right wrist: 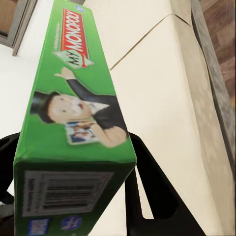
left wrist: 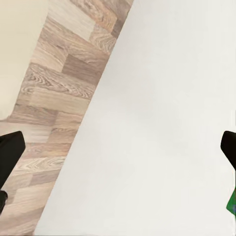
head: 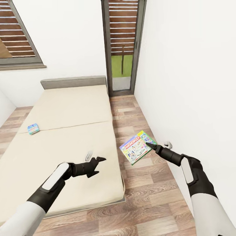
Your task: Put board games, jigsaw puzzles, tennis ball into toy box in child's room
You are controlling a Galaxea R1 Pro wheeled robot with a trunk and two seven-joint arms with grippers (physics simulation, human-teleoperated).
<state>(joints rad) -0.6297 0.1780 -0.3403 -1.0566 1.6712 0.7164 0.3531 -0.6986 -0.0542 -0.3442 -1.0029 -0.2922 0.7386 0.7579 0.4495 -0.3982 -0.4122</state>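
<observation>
We hold a Monopoly box [head: 137, 147] in our right fingers [head: 151, 144] beside the bed [head: 65, 144].

Our right fingers grip the green-edged box by one edge, holding it above the wood floor [head: 144, 196], between the bed and the white wall [head: 190, 82]. Our left fingers [head: 97, 163] hang spread apart and empty over the mattress. A small blue game box [head: 33, 128] lies flat on the bed near its far left edge, well apart from both hands. A tall window [head: 122, 46] stands beyond the headboard.
</observation>
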